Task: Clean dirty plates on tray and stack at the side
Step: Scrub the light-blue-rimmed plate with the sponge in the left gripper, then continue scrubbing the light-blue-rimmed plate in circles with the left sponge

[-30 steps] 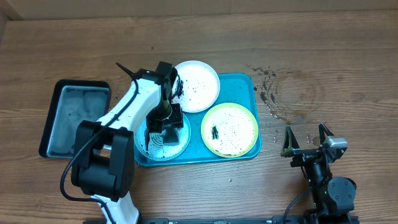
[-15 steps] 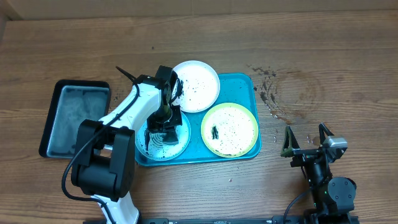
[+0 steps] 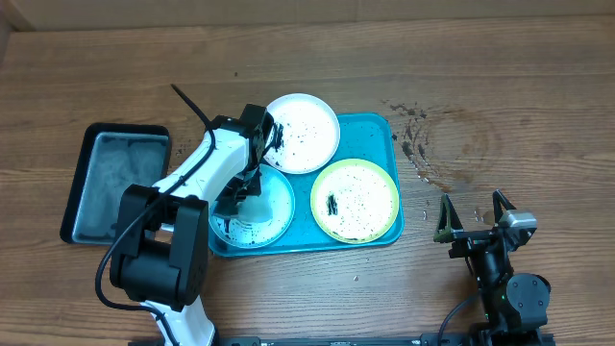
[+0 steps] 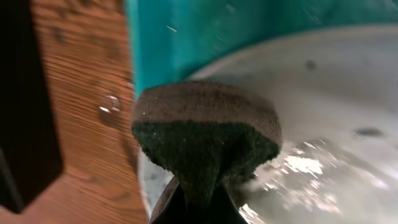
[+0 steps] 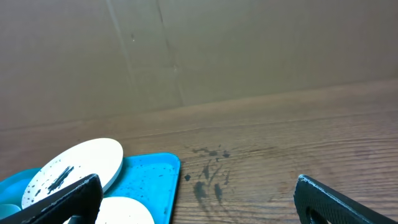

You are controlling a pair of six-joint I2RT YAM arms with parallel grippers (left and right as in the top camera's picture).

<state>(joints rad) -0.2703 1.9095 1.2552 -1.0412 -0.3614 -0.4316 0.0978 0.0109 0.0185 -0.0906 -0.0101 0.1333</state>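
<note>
At your far left a black tray (image 3: 115, 183) with a grey inside sat on the table (image 3: 538, 86). Just beside it your left arm (image 3: 192, 168) reached out, bent at the wrist and pointed the left gripper (image 3: 233, 199) down over the light blue plate (image 3: 274, 207) at the left end of the turquoise tray (image 3: 384, 130), with its jaws pinched on a green-and-brown sponge (image 4: 205, 134) at the plate's rim. Further right, the black-specked white plate (image 3: 303, 132) overlapped the tray's far rim and the yellow-green plate (image 3: 355, 199) filled its right end, and beyond some dark smears (image 3: 418, 144) your right gripper (image 3: 472, 207) sat well apart from the tray, jaws spread and holding nothing.
</note>
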